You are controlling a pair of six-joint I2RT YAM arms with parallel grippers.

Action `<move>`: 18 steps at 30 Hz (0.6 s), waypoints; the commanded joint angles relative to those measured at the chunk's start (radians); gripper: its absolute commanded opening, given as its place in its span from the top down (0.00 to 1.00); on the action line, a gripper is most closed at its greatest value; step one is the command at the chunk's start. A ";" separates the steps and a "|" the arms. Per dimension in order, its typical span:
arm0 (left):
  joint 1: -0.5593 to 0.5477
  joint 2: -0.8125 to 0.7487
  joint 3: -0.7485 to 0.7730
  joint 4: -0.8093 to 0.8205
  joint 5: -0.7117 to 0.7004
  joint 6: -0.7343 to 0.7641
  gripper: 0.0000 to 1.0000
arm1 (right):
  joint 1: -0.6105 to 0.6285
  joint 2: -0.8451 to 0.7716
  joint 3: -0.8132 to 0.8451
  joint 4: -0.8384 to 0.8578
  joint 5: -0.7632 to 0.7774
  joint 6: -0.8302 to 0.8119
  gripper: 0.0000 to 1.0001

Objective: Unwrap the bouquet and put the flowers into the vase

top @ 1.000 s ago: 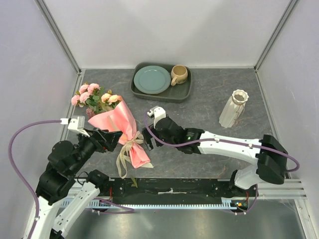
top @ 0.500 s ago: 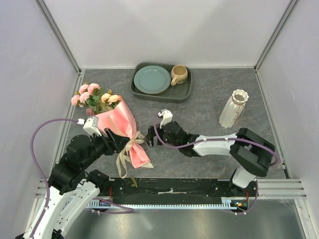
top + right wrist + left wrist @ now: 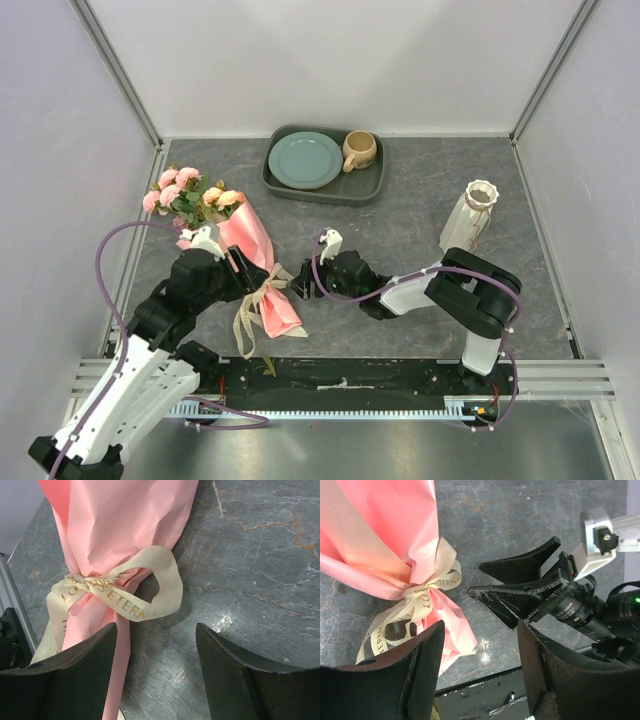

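Both grippers sit right by the bow: the left gripper (image 3: 245,285) comes in from 9 o'clock of the knot and the right gripper (image 3: 299,285) from 3 o'clock, tips pointing at each other. The bouquet (image 3: 250,250) lies at about 9 o'clock on the table (image 3: 400,240), still wrapped, with the flowers (image 3: 185,195) poking out toward 11 and the cream ribbon (image 3: 125,597) tied round the narrow end. The vase (image 3: 470,218) stands upright well apart at 3 o'clock, and a dark tray (image 3: 372,190) with a plate (image 3: 305,160) and a mug (image 3: 358,150) sits at 12, but the right arm lies between bow and vase. Compared with a second ago, the left arm has swung in over the paper, the right arm has folded its elbow back, and the bouquet hasn't budged. Both sets of jaws stand apart and grip nothing. In the right wrist view the ribbon loop sits just ahead of the gap. Can't tell if the left finger (image 3: 420,655) brushes the ribbon tail.
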 commanded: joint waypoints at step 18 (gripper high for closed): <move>0.003 0.166 -0.122 0.190 -0.076 -0.084 0.35 | 0.001 0.168 0.140 0.096 -0.110 0.047 0.49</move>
